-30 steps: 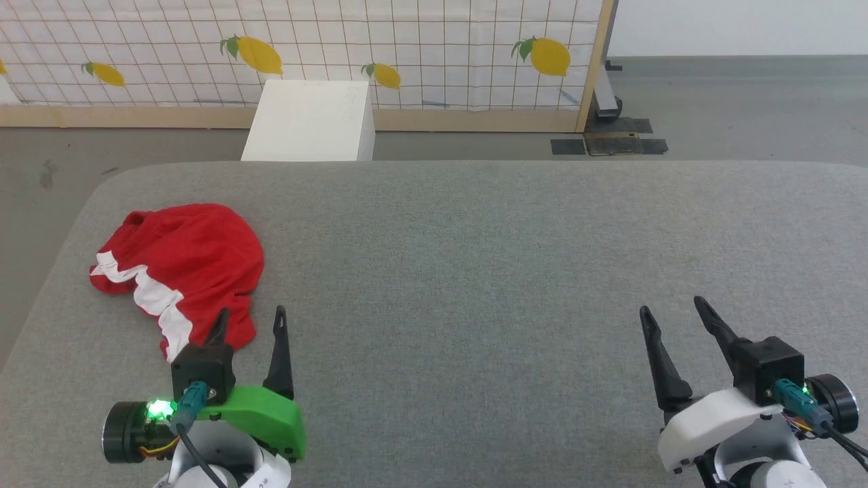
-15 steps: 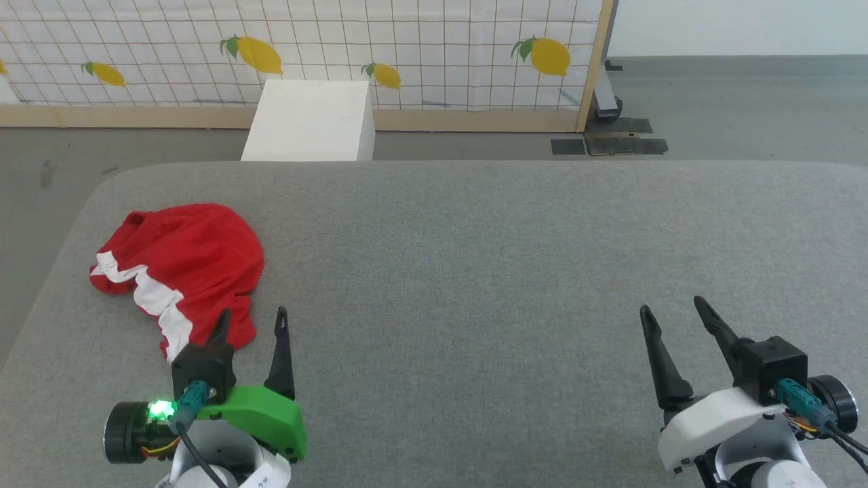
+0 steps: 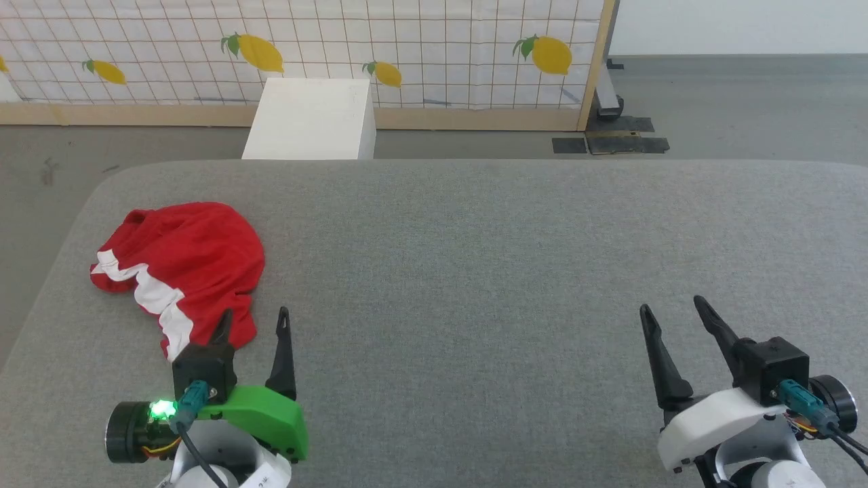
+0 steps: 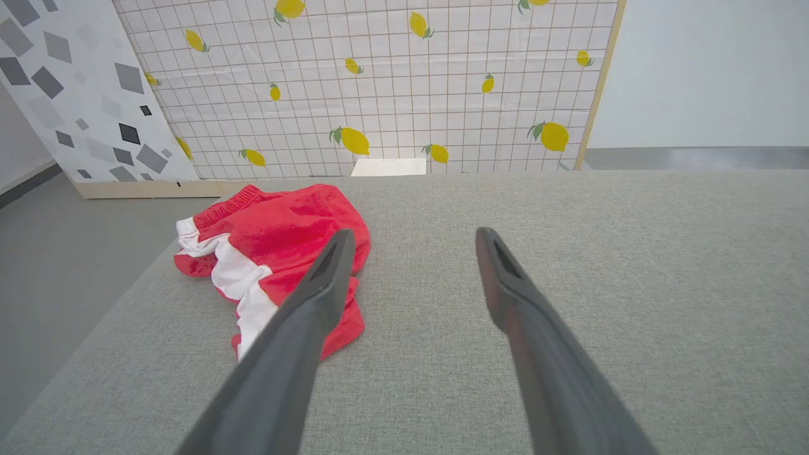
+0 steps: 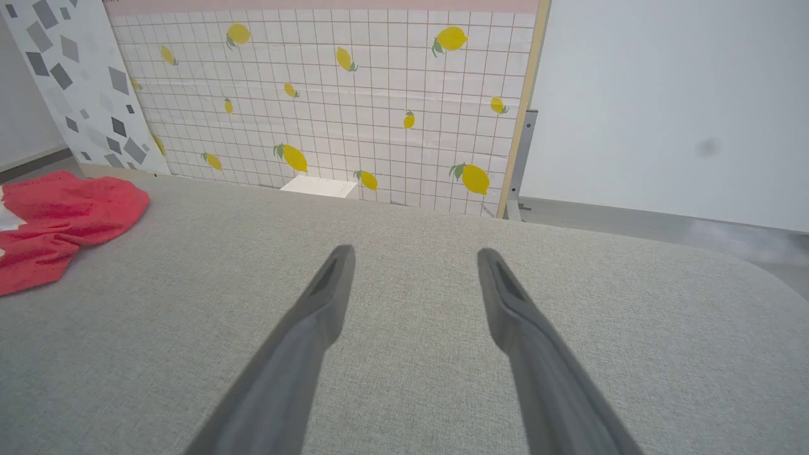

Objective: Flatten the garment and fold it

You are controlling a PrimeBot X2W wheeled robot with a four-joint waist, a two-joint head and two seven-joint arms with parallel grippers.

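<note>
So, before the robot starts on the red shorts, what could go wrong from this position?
1. The crumpled bright red fabric shorts lie close to the left edge of the grey fabric-covered table; a sideways pull could drag them off.
2. Their layers overlap, so the open left hand, near them, might pinch several layers and not spread them.
3. The open right hand is far across the table, so two-handed flattening probably needs a long reach.

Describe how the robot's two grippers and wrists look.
The left gripper has two long, dark fingers on a green shell; the right gripper has the same fingers on a white shell. Each carries a black block with a teal cable plug; a green light glows at the left wrist.
</note>
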